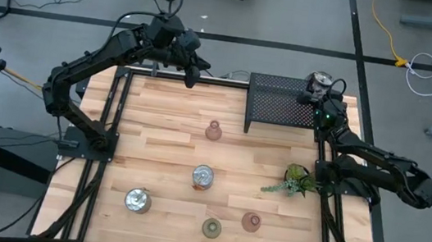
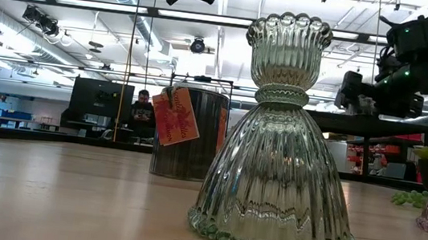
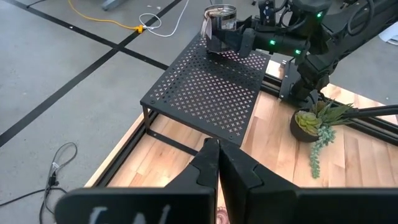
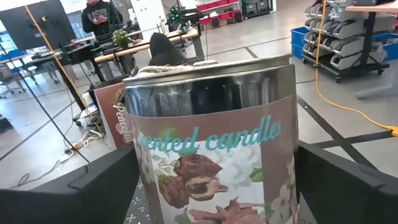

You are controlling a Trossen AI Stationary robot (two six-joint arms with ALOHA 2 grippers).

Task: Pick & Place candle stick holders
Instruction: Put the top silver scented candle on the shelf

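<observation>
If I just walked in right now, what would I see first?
Probably the shiny silver candle tin on the far right corner of the black mesh rack, with the right gripper open around it. Next, the clear ribbed glass holder towering close up in the low view. The left gripper waits shut above the table's far edge.

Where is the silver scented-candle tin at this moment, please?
In the high view, the silver candle tin stands on the far right corner of the black mesh rack, between the open fingers of the right gripper.
</observation>
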